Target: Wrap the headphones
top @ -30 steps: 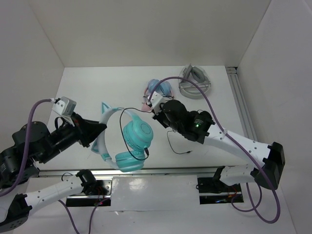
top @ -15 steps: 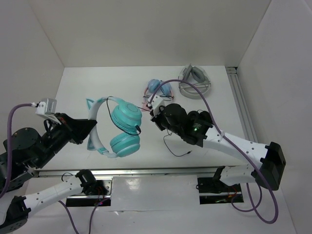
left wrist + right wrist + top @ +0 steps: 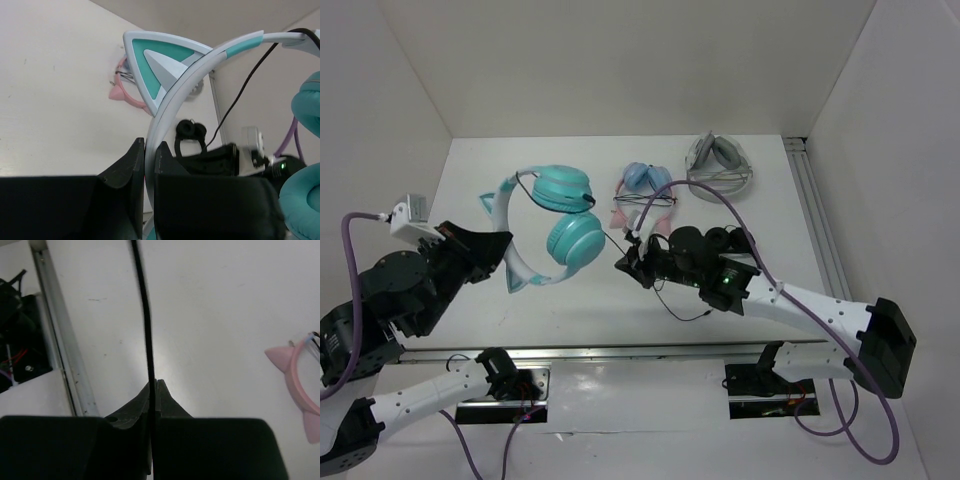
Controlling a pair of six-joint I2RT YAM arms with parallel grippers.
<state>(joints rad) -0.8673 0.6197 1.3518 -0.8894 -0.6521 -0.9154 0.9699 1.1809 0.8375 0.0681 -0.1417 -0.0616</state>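
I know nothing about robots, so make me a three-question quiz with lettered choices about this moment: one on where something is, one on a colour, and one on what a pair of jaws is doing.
1. Where do the grey headphones lie?
A. at the far side of the table, toward the right
B. at the near edge, between the two arms
C. in the left jaws

2. What colour are the cups of the headphones held in the left jaws?
A. pink
B. black
C. teal

3. What are the right jaws doing?
A. standing wide open
B. shut on the thin black cable
C. shut on a pink headband

Answers:
1 A, the top view shows them at the far right of the table.
2 C, both cups show teal from above.
3 B, the right wrist view shows the cable pinched between closed jaws.
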